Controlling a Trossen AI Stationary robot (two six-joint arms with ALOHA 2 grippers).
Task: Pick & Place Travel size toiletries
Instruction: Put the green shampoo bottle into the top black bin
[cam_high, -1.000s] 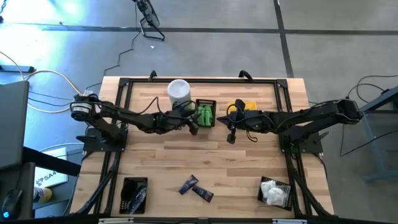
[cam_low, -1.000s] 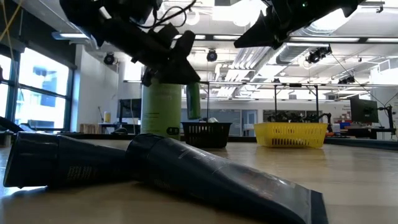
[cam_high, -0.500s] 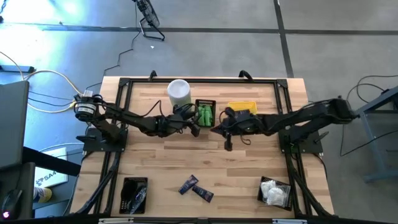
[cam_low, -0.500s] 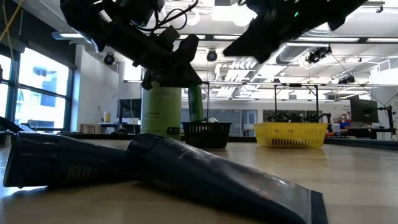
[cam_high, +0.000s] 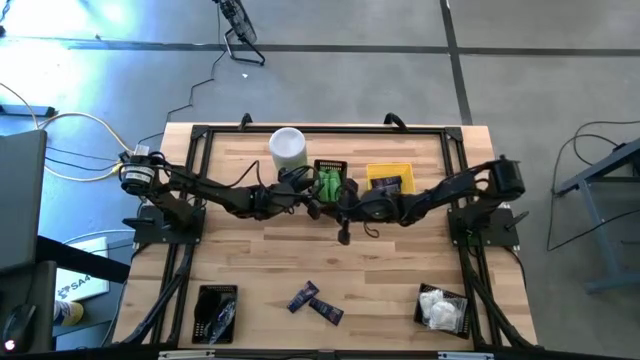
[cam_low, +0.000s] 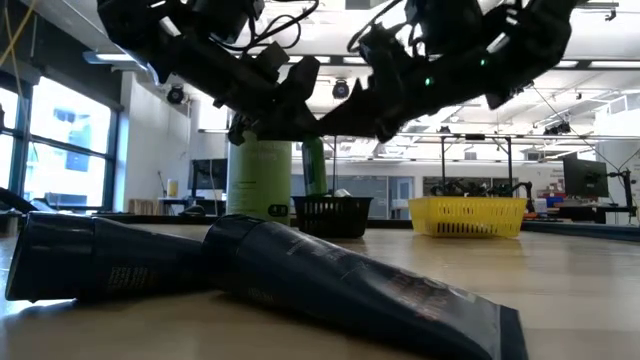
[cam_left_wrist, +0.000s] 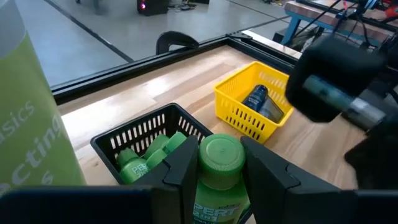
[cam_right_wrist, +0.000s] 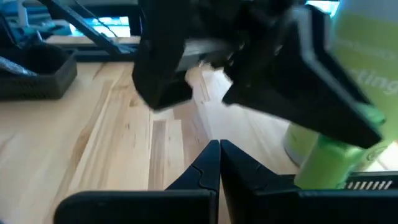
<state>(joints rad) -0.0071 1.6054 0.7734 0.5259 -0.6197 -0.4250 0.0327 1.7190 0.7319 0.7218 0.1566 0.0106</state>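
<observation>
A grey concrete floor (cam_high: 520, 60) surrounded the wooden tabletop (cam_high: 400, 260); tall windows (cam_low: 55, 140) and bright ceiling lights (cam_low: 400, 30) lit the room.

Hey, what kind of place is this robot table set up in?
Probably a robotics lab or workshop in a large industrial hall. Past the wooden table the low view shows a high ceiling with rows of strip lights, more workbenches with monitors, and the high view shows a bare concrete floor with loose cables.
</observation>
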